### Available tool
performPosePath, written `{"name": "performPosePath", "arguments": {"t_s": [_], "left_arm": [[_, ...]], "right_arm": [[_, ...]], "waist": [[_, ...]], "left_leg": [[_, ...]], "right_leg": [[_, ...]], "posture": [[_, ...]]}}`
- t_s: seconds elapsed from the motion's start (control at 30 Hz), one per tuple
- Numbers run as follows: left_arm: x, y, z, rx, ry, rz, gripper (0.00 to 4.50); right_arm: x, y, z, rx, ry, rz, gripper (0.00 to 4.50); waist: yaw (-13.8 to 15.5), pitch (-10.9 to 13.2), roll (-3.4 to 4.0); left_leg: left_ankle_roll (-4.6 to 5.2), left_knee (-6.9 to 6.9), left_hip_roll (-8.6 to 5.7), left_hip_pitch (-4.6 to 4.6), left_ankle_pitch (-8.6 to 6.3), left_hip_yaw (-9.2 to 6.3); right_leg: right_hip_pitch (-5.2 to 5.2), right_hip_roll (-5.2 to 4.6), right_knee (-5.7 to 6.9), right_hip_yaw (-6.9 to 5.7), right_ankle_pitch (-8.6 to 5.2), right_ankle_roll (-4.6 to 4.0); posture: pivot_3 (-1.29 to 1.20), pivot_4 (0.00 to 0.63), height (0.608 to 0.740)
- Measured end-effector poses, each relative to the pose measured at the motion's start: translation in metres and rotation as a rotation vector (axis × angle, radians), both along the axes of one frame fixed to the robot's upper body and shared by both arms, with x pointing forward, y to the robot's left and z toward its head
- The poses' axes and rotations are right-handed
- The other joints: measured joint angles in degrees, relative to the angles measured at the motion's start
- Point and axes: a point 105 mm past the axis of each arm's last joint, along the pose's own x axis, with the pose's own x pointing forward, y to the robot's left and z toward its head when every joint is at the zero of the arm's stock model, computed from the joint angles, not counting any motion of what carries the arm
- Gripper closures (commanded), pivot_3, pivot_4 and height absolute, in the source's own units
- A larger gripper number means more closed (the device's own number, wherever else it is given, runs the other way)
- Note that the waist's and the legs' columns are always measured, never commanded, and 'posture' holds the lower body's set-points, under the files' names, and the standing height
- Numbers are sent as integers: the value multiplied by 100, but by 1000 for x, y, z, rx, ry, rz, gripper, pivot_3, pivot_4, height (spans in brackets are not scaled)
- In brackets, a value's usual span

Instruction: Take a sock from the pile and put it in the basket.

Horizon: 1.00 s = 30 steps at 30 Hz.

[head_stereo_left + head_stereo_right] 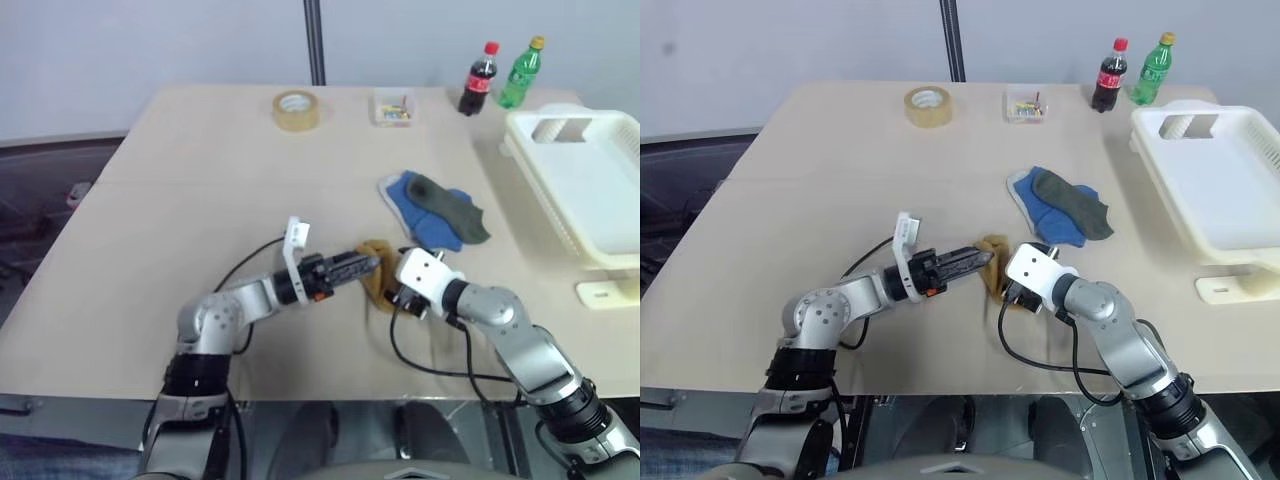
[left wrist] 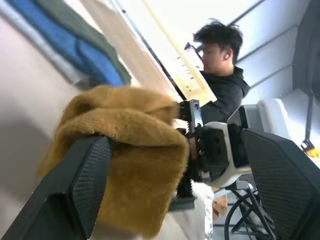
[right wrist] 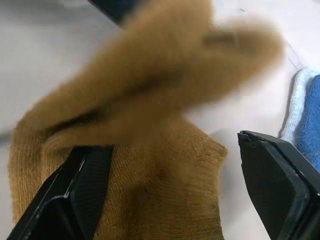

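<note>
Lab-like test room, bare table (image 1: 200, 200), grey partition wall (image 1: 150, 40), watching person (image 2: 220, 65)

Beige worktop (image 1: 200, 200) against a plain pale grey-blue wall (image 1: 150, 50); dark vertical pole (image 1: 315, 40) behind the far edge. Even, soft light.

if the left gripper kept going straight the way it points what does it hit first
Most likely the mustard sock, bunched right ahead between the open fingers of the left gripper. Just behind it sits the right gripper, though depth is hard to judge.
</note>
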Motion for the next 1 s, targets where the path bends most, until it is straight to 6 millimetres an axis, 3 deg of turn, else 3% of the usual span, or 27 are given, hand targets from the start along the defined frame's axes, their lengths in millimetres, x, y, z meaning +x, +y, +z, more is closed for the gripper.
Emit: {"name": "performPosePath", "arguments": {"t_s": [0.57, 0.83, 1.0], "left_arm": [[-6, -18, -4, 10, -3, -119, 115], [-11, -13, 3, -73, 12, -175, 115], [-20, -1, 8, -124, 44, -243, 115]], "right_arm": [[-3, -2, 2, 3, -51, 73, 385], [-13, -35, 1, 234, 187, -89, 385], [-16, -39, 1, 272, 252, -110, 385]], "waist": [[5, 8, 2], [22, 23, 9], [-4, 45, 25]], "left_leg": [[-2, -3, 1, -13, 1, -8], [-23, 0, -4, -65, 14, -21], [-3, -1, -1, -64, 3, -18]], "right_leg": [[-4, 4, -9, -8, 0, 1], [-42, -1, -17, -20, 2, 0], [-48, 5, -5, -17, 1, 0]], "posture": [[0, 150, 738], [0, 150, 738], [0, 150, 738]]}}
